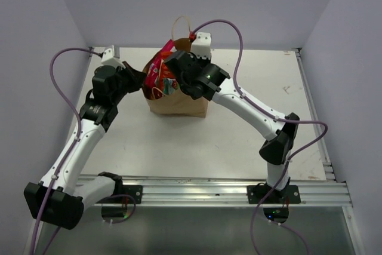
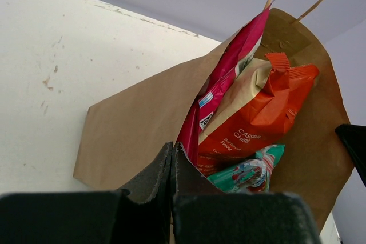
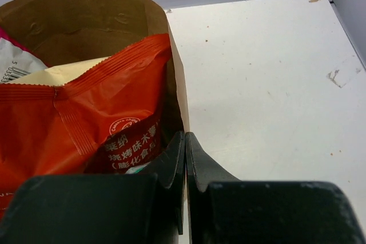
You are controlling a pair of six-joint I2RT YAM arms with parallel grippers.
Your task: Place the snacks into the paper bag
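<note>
— Where is everything right now?

— The paper bag (image 1: pixel 179 103) stands upright mid-bench (image 1: pixel 250 129), mouth open. Inside I see the magenta bag (image 2: pixel 229 67), the tan kraft pouch (image 2: pixel 243 92), the red-orange chip bag (image 2: pixel 257 112) and, low in front, the teal candy packet (image 2: pixel 251 172). I can't make out an orange-yellow one.

— And your hands?

— My left hand (image 2: pixel 172 150) is clenched on the bag's left rim, with the paper edge running between its fingers. My right hand (image 3: pixel 185 138) is pinched on the right rim the same way, with the chip bag just beside it, inside the wall. So the snacks sit between my two hands, below the rim.

— How does it handle?

— I'd judge all of it light. The paper is thin and creases easily; it could tear if I pull the sides apart hard. The packets are soft, crinkly and slick, so they're best taken by a sealed edge. The bag itself is best held at the rim.
</note>
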